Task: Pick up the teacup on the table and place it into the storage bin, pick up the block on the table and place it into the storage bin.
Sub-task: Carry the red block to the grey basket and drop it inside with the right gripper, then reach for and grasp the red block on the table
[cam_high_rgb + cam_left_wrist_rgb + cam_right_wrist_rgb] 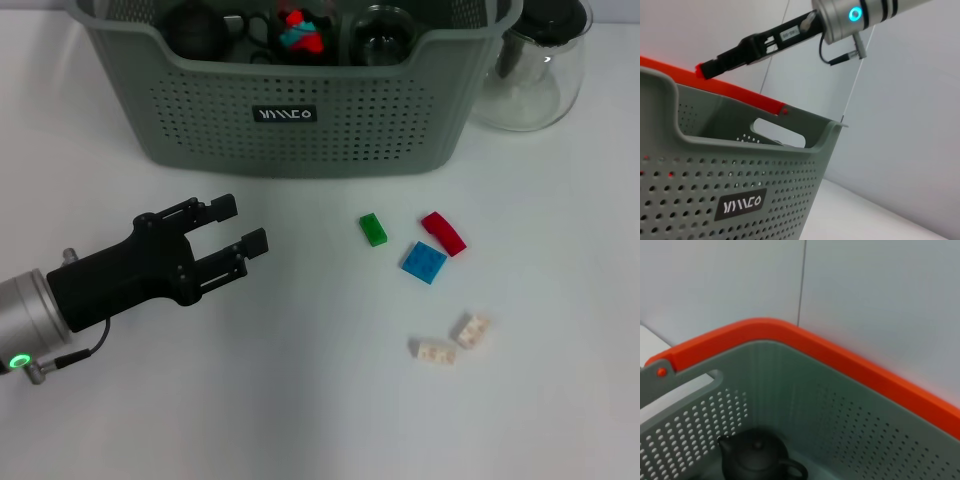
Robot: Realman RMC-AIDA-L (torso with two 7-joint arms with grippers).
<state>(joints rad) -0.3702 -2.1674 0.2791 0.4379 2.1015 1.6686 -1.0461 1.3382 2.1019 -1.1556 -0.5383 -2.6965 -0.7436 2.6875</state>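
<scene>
**Left arm low over the table, jaws apart and empty**

I see my left gripper (233, 227) stretched out low over the white table (300, 420), black fingers spread and holding nothing. Straight ahead of its tips stands the large grey-green perforated plastic storage bin (300, 130). Beyond its fingers, well off to the right side, lie a small green block (373, 229), a blue block (424, 262) and a red block (443, 233). In the left wrist view my right gripper (722, 62) hangs above the bin's orange rim (740, 92); its jaws are closed on something. A dark teapot (757, 460) sits inside the bin.

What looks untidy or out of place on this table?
Five small blocks lie scattered and askew: green, red, blue and two pale ones. The basket and glass pitcher stand upright; nothing is spilled.
</scene>
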